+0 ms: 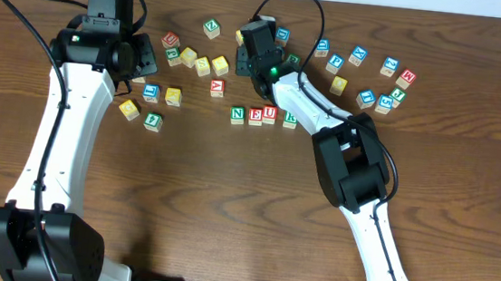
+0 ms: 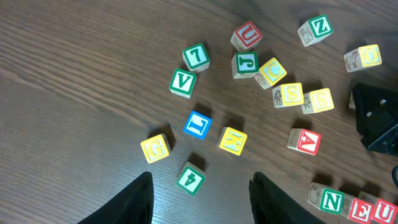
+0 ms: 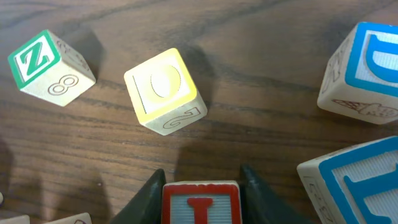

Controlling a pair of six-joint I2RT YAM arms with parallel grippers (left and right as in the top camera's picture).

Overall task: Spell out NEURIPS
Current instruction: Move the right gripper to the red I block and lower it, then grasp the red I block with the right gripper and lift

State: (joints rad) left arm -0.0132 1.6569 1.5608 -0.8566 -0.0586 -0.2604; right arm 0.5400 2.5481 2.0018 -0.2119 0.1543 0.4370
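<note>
Table (image 1: 226,211): dark wood grain, smooth, low sheen. Yellow O cube (image 3: 163,90), 12 o'clock in rt wrist view: pale bare wood sides, painted top. Red I cube (image 3: 200,202), 6 o'clock: painted face, semi-gloss. Right arm (image 1: 304,100): glossy white plastic shell.

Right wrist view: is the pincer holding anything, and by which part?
Yes: the right pincer clamps the red-lettered cube by its two opposite side faces, with the lettered face towards the camera.

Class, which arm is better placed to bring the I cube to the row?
Right: its gripper straddles the red I cube; the left gripper hovers open over other letters.
</note>
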